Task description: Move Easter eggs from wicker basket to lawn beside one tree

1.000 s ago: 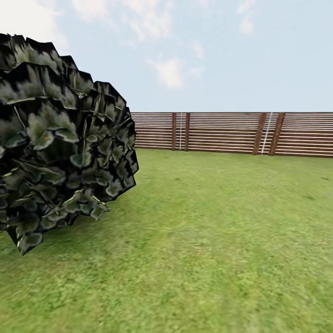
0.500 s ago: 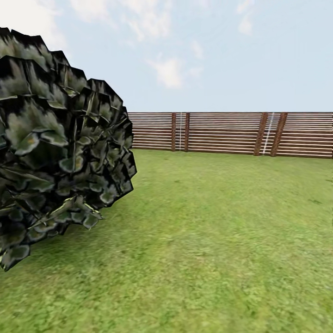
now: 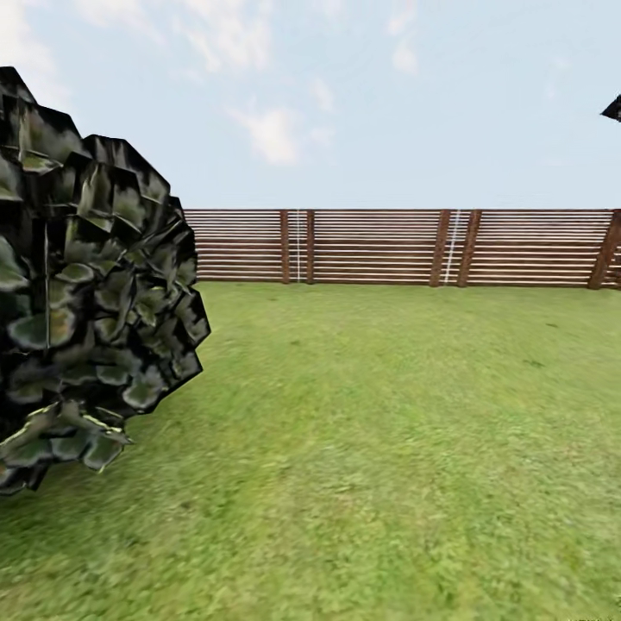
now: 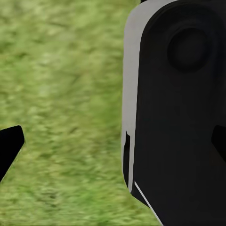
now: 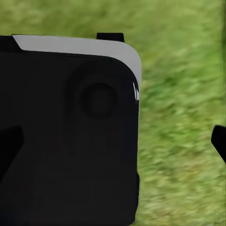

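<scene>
Head view is being taken up by the lawn [image 3: 388,448], a wide flat stretch of mottled green grass that is being shown with a soft, blurred texture. At its far edge a fence [image 3: 388,246] of thin horizontal brown slats and darker upright posts is being seen under a pale, lightly clouded sky. A dense bush [image 3: 78,285] of dark, jagged, angular leaves is being shown at the left. In the left wrist view, grass is lying below the left claw [image 4: 113,141], beside a smooth black, grey-edged rounded robot body. The same is being shown under the right claw [image 5: 113,141]. Only dark fingertip edges are being seen, so neither claw's spread can be told.
</scene>
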{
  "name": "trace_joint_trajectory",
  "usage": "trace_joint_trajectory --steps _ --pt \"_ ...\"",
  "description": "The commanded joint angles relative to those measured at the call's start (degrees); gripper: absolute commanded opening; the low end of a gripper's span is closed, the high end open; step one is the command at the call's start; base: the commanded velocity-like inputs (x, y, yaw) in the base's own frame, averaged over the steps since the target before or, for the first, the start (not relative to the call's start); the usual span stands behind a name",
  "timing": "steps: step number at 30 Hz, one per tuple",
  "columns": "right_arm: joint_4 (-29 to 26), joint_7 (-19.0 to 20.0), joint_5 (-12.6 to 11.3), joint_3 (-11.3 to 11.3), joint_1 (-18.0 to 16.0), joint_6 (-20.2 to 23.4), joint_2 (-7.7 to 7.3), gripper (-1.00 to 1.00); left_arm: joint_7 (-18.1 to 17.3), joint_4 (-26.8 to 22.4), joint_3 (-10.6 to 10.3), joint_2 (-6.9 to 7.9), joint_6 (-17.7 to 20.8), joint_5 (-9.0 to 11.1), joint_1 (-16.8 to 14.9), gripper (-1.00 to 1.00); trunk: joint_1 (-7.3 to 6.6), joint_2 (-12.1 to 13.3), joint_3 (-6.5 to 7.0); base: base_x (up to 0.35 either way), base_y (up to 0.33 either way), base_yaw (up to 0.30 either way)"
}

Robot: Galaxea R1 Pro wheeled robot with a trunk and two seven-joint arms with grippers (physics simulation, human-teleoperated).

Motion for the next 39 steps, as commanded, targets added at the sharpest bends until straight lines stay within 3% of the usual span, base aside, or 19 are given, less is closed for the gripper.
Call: trace_joint_trajectory --steps 1,21,39 --pt "0.1 0.0 0.0 0.0 -0.1 0.0 0.02 1.00 0.0 -0.1 0.0 0.01 0.0 0.0 0.0 1.00 0.04 0.0 -0.05 0.335 0.000 -0.300" --pt "0.1 0.0 0.2 0.0 -0.1 0.0 0.06 1.00 0.0 -0.1 0.0 0.01 0.0 0.0 0.0 1.00 0.04 0.0 -0.05 0.335 0.000 -0.289" --pt "0.1 0.0 0.3 0.1 -0.1 0.0 0.06 1.00 0.0 -0.1 0.0 0.01 0.0 0.0 0.0 1.00 0.04 0.0 -0.05 0.336 0.000 -0.018"
